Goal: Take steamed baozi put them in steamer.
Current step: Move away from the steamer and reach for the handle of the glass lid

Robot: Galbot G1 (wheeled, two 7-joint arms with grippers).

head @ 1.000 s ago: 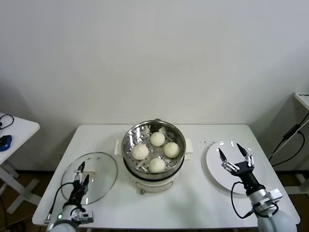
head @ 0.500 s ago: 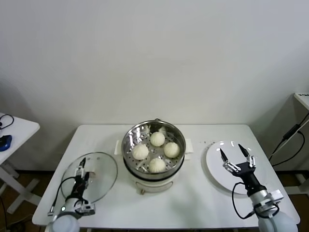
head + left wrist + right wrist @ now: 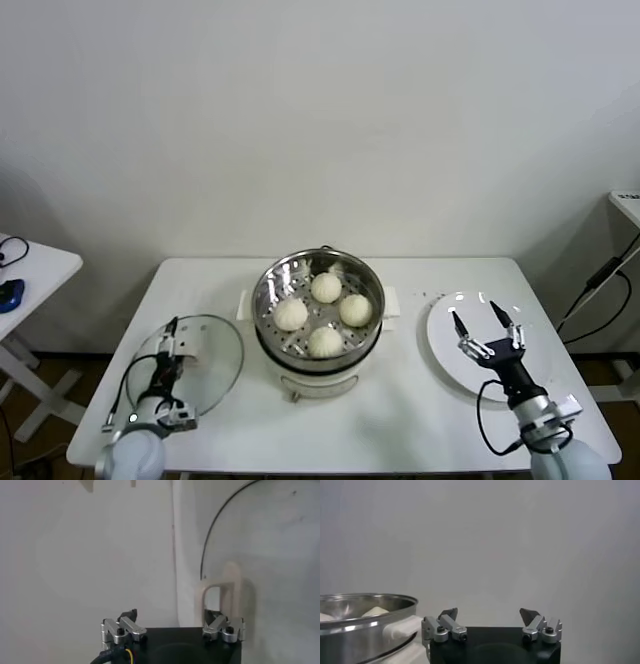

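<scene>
The steamer, a shiny steel pot with white side handles, stands mid-table. Several round cream-white baozi lie on its perforated tray. My left gripper is open and empty above the far left part of the glass lid. In the left wrist view the left gripper has the lid's handle just ahead of one finger. My right gripper hangs open and empty over the flat white plate. The right wrist view shows the right gripper with the steamer off to one side.
The white table ends close in front of both arms. A small side table with a blue object stands at the far left. Black cables hang at the far right.
My left gripper has moved away from my body, farther over the glass lid. The right gripper has hardly moved. The baozi stay in the steamer.
</scene>
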